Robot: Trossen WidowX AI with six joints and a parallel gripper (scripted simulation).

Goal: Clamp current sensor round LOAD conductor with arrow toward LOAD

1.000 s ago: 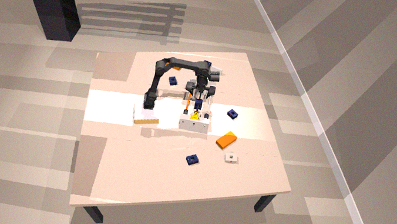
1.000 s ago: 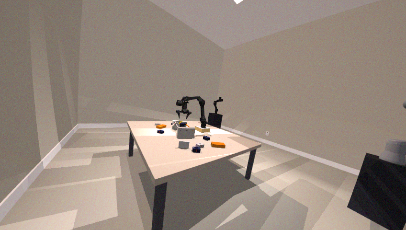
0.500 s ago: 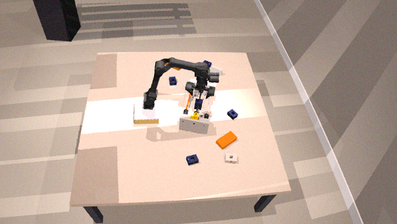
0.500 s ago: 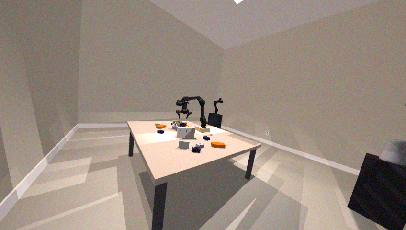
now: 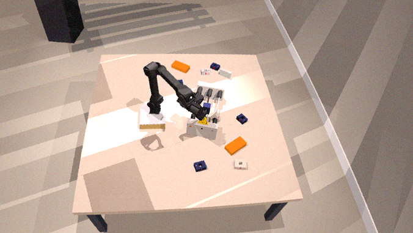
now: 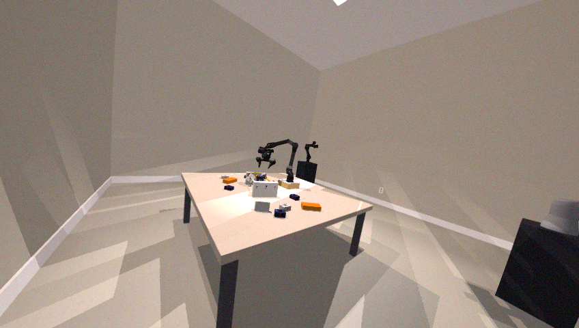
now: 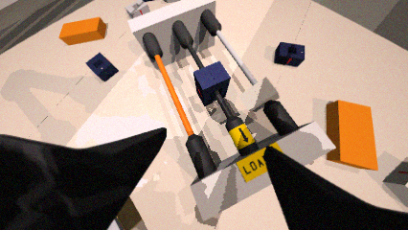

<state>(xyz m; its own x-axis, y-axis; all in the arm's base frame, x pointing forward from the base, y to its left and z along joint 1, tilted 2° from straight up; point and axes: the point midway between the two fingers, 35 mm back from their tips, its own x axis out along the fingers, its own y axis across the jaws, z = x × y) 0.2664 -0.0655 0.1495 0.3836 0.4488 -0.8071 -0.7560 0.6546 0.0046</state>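
A dark blue sensor sits round the black middle conductor, between the two end walls of the white fixture. It looks closed from above; its latch cannot be made out. A red mark shows low on its side, but its arrow's direction cannot be read. The yellow LOAD label is on the near end wall, and a yellow band with a black arrow wraps the same conductor. My gripper is open and empty, above the fixture and clear of the sensor.
An orange conductor and a white conductor flank the middle one; a pale block is at the white one. Orange blocks, several blue sensor-like pieces and white ones lie around the fixture.
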